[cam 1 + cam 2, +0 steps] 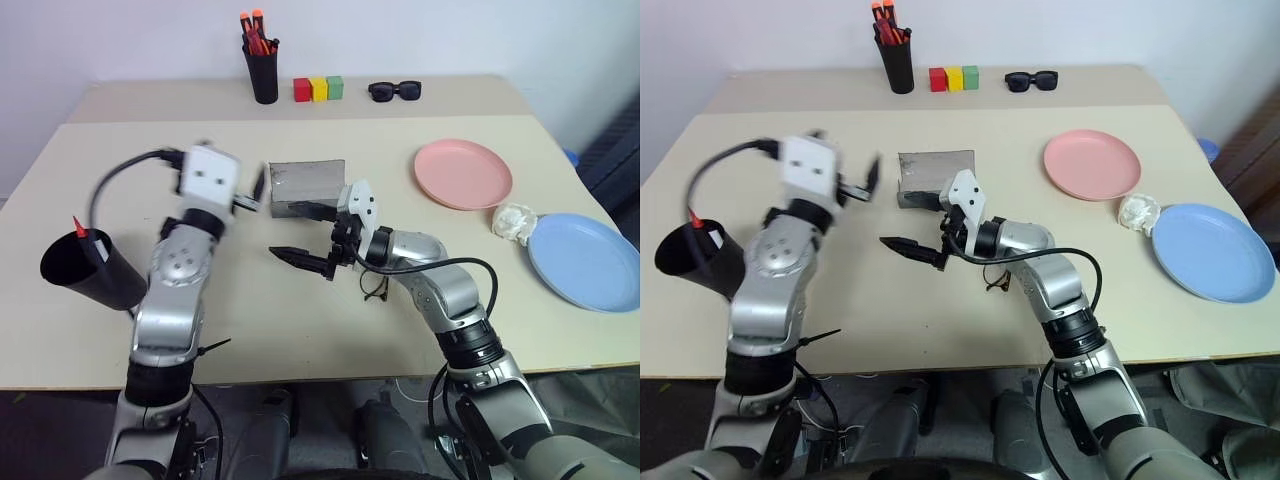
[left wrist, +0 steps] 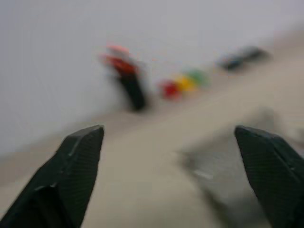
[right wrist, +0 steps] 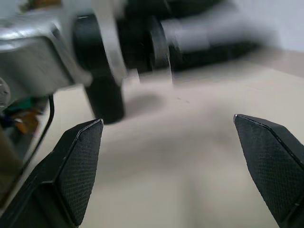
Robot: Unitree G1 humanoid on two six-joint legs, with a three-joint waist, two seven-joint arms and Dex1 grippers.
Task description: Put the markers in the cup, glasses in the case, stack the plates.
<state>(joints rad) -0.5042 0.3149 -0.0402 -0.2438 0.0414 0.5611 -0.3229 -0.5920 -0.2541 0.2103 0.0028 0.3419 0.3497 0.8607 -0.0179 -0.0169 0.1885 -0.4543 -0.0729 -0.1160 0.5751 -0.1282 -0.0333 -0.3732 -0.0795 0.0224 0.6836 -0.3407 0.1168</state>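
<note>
The black cup (image 1: 88, 272) leans at the table's left edge with a red-tipped marker (image 1: 78, 226) sticking out of it. The grey case (image 1: 306, 186) lies at mid-table. My left gripper (image 1: 862, 182) hovers just left of the case, open and empty. My right gripper (image 1: 285, 230) points left in front of the case, open with nothing between its fingers. The glasses (image 1: 372, 290) lie partly hidden under my right forearm. The pink plate (image 1: 463, 173) and the blue plate (image 1: 586, 261) rest apart on the right.
A crumpled white wad (image 1: 515, 222) lies between the plates. At the back stand a black pen holder (image 1: 262, 70) with orange-capped pens, three coloured blocks (image 1: 318, 89) and black sunglasses (image 1: 395, 91).
</note>
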